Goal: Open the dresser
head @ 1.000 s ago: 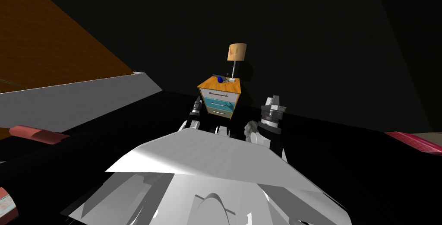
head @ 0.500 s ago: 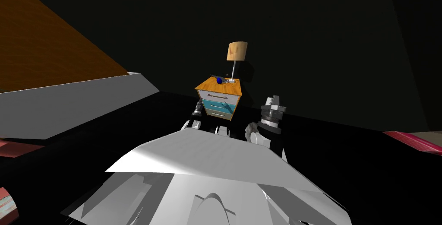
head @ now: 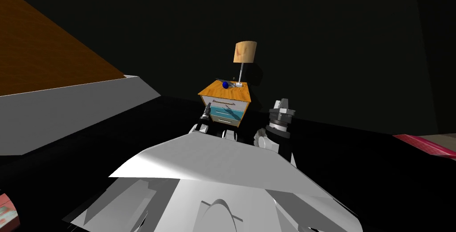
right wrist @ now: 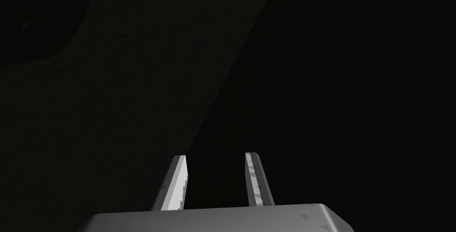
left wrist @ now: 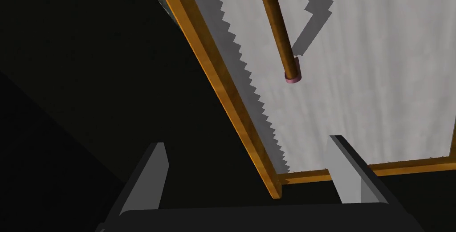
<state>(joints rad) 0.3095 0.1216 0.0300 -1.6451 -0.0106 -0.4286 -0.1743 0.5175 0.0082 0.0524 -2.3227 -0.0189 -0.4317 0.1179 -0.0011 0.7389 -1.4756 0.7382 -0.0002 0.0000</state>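
head view showed a small dresser (head: 225, 104) with an orange wooden top and white and teal drawer fronts, straight ahead against a dark wall. a lamp with a tan shade (head: 245, 52) stood at the back right corner of the dresser's top, with a small blue ball (head: 225, 84) just beside its base. the left gripper (head: 207, 109) hung at the left edge of the dresser's front, level with the upper drawers. in the left wrist view its fingers (left wrist: 151, 176) stood wide apart and held nothing. they straddled a corner of a white drawer front (left wrist: 356, 87) with an orange wooden border. a brown rod handle (left wrist: 278, 29) with a pinkish end cap lay ahead, beyond the tips and untouched. the right gripper (head: 281, 104) was raised to the dresser's right, apart from it, its fingers (right wrist: 178, 185) narrowly parted and empty.
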